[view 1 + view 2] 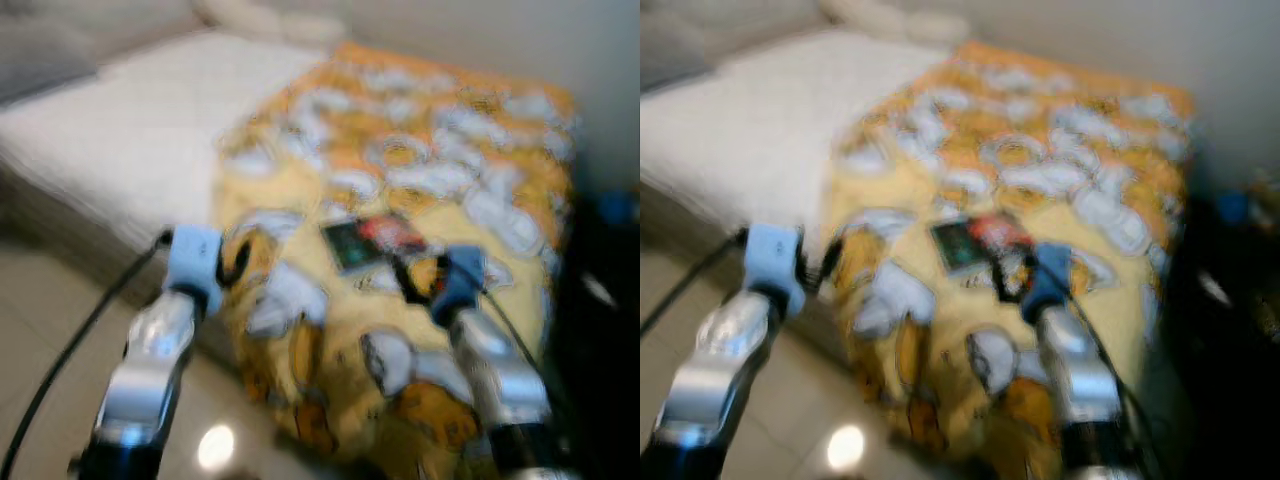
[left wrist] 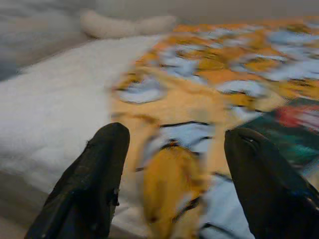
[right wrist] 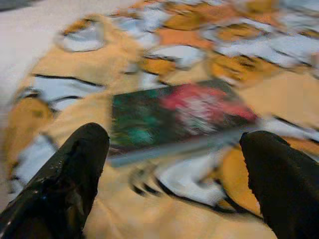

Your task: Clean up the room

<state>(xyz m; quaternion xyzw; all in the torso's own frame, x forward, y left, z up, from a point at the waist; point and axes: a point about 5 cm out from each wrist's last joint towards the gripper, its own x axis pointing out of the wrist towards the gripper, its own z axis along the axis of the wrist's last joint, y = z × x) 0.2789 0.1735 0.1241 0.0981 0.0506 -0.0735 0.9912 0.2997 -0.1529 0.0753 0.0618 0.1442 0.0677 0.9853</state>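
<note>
A bed (image 1: 120, 150) with a pale cover carries a yellow-and-orange patterned blanket (image 1: 420, 170) that spreads across its right half and hangs over the near edge toward the tiled floor (image 1: 40, 330). All the views are blurred. On the blanket, close to the bed's near edge, lies a flat book (image 1: 372, 242) with a dark green and red cover — its title cannot be read. A pale pillow (image 2: 124, 25) sits at the far end of the bed.

The right gripper (image 3: 174, 174) hovers just short of the book, its two black fingers (image 3: 65, 184) spread wide with the book's near edge showing between them; they are not touching it. In the head views this gripper (image 1: 420, 278) sits just beside the book, on its near right side.

The left gripper (image 2: 174, 184) is also spread wide, holding nothing — it points at the blanket's left border where the patterned cloth meets the pale cover, with a corner of the book off to one side. From the head camera its wrist (image 1: 195, 262) hangs over the bed's near edge, left of the book. A dark piece of furniture (image 1: 600, 300) stands at the bed's right side.
</note>
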